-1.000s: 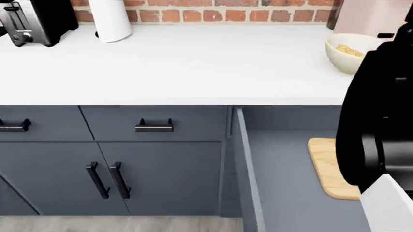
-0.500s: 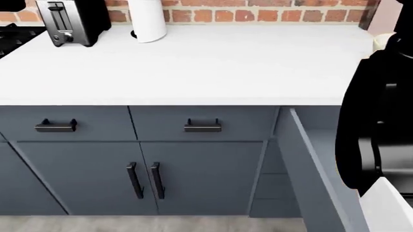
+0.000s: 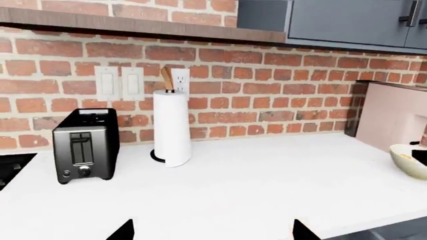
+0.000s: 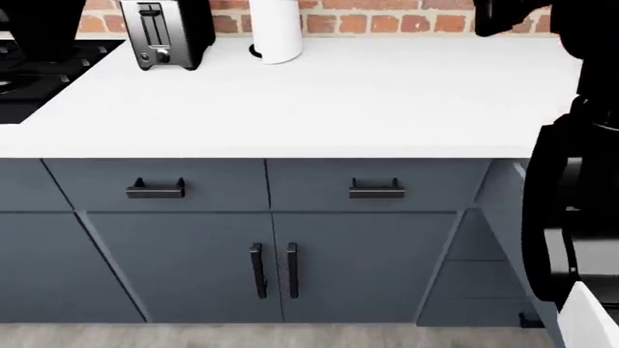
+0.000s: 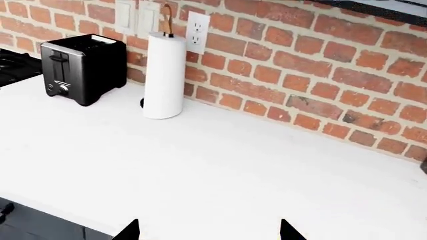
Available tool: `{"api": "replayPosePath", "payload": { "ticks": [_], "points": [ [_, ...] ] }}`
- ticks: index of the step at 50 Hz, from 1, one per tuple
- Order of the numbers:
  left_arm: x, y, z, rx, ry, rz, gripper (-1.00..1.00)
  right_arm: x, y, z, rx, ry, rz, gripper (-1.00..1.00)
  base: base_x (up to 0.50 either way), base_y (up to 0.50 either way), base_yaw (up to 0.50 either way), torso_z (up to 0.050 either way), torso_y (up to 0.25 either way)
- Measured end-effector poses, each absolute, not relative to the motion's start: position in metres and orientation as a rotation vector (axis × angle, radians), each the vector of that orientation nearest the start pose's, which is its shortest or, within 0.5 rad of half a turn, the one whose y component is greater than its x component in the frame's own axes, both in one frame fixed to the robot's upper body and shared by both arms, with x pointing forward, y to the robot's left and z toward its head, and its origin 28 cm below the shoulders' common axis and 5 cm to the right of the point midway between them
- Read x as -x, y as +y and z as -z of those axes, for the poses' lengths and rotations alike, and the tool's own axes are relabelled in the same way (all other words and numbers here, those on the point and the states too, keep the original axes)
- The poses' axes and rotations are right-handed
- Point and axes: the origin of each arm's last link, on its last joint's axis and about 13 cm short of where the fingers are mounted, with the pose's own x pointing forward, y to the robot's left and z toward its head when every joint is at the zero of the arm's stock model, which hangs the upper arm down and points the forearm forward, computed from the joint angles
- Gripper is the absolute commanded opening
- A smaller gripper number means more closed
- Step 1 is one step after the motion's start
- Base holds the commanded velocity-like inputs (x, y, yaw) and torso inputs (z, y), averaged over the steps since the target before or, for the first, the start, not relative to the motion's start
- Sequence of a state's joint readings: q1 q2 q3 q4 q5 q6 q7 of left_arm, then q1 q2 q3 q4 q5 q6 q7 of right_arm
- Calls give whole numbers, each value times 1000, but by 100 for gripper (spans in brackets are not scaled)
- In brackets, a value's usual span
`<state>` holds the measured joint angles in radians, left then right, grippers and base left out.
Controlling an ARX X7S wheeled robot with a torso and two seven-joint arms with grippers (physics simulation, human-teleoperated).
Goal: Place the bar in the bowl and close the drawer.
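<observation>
Head view, nearest first: a black arm segment with a white panel fills the right edge, blocking most of what is behind it. Just left of it a sliver of the slate-grey drawer [image 4: 498, 210] sticks out from the cabinet run, still open; its inside is hidden. Further left are two closed drawer fronts with black horizontal handles [image 4: 155, 190] and below them cabinet doors [image 4: 275, 270] with paired vertical handles.

Above is the white countertop [image 4: 320, 94]. At its back stand a black-and-steel toaster [image 4: 162, 32] and, just to the right of it, a white paper towel roll [image 4: 277, 29], both against the brick wall [image 5: 320, 55]. A dark stovetop [image 4: 25, 80] sits at the counter's far left end.

The left gripper [image 3: 208, 231] shows only two dark fingertips apart at the frame edge, jaws spread, nothing between them, high over the counter. The right gripper [image 5: 209, 229] looks the same, tips apart, empty.

The bowl [image 3: 410, 161], cream-white, sits on the counter at the far right, near a pinkish panel [image 3: 393, 122]; only part of it shows in the left wrist view. The bar cannot be made out in any view.
</observation>
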<state>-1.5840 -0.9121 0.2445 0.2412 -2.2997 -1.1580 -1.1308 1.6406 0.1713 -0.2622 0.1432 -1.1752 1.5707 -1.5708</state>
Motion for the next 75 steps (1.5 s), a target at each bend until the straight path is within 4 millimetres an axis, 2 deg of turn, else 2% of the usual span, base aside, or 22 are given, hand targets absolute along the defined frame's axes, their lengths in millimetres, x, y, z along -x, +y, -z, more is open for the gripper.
{"api": "replayPosePath", "payload": {
  "ticks": [9,16,29,37,53,66,75],
  "points": [
    [-165,282,-392,58,-3,314,100,-272,-189,-399,249,196,-204,100,0,500,0,0,0],
    [-158,281,-383,52,14,344,100,-268,-204,-377,259,217,-220,100,0,500,0,0,0],
    [-141,282,-371,35,13,369,100,-244,-238,-344,291,243,-192,100,0,212,0,0,0],
    [-134,283,-365,29,9,373,100,-226,-250,-323,312,252,-173,100,0,0,0,0,0],
    [-133,284,-360,31,2,387,100,-223,-248,-316,247,204,-150,100,-2,0,-16,0,0],
    [-137,283,-356,36,9,396,100,-216,-244,-302,269,206,-147,100,-133,5,-500,0,0],
    [-140,283,-354,41,14,395,100,-203,-245,-300,351,211,-107,100,-154,17,-500,0,0]
  ]
}}
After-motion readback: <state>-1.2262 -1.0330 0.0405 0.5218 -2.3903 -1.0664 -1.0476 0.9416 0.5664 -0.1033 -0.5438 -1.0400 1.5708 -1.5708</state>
